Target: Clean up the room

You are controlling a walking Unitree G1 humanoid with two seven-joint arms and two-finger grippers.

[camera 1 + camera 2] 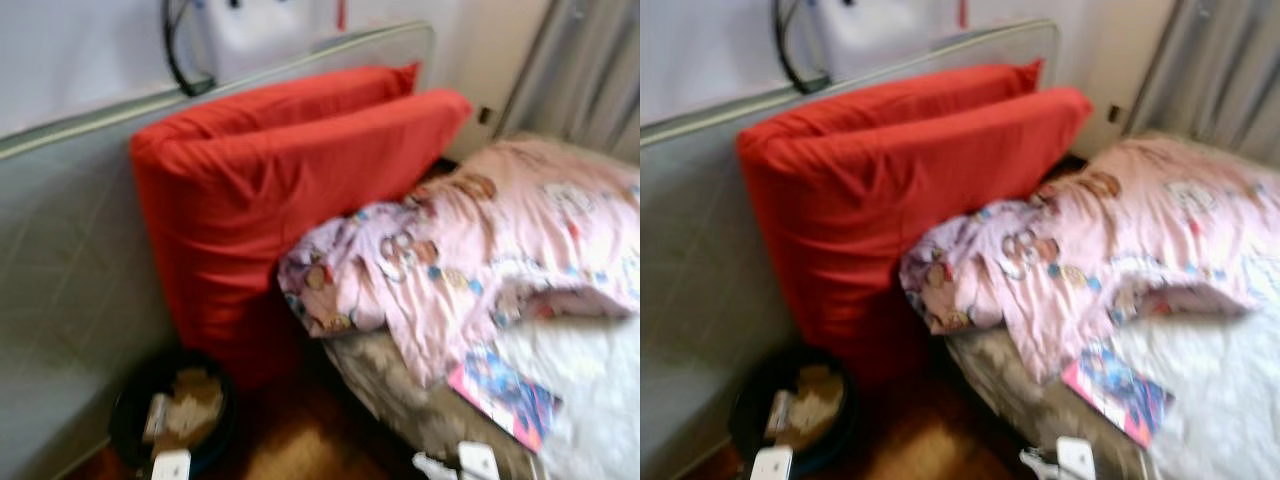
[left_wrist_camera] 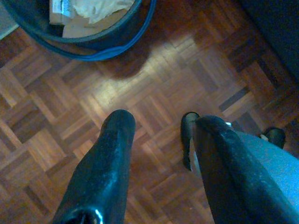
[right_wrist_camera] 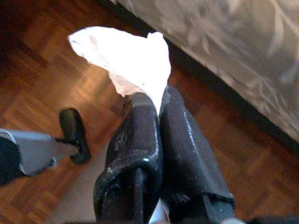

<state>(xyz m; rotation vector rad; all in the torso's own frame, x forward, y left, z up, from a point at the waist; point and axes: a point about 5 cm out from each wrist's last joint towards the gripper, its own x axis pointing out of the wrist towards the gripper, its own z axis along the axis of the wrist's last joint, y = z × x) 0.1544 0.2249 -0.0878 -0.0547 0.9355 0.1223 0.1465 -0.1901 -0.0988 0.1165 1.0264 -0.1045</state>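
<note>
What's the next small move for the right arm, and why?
Probably carry the right gripper leftward over the dark bin and let go. Its fingers are shut on a white tissue, and the bin, already holding paper scraps, sits on the floor beside the red cushion. The left gripper hangs open, empty.

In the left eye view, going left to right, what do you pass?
Dark bin with paper scraps on the floor → big red cushion leaning on the wall → crumpled pink blanket on the bed → colourful booklet.
</note>
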